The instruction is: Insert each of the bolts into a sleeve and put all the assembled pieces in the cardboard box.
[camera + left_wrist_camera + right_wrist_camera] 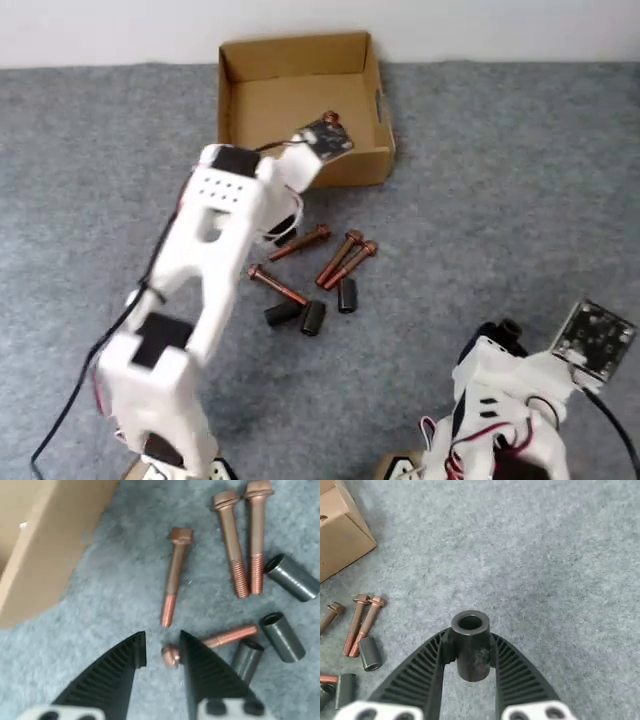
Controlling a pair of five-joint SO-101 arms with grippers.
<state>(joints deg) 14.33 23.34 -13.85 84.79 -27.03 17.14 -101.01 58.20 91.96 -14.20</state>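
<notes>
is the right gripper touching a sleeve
Touching. The right wrist view shows the sleeve clamped in the right gripper, no gap on either side.

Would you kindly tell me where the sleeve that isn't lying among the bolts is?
In the right wrist view the sleeve is held in the right gripper, over bare carpet, apart from the bolts and the cardboard box.

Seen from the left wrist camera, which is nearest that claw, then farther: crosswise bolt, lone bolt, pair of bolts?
1. Crosswise bolt, head at the tips of the left gripper.
2. Lone bolt, just beyond, toward the cardboard box.
3. Pair of bolts, farthest, beside a sleeve.
</notes>
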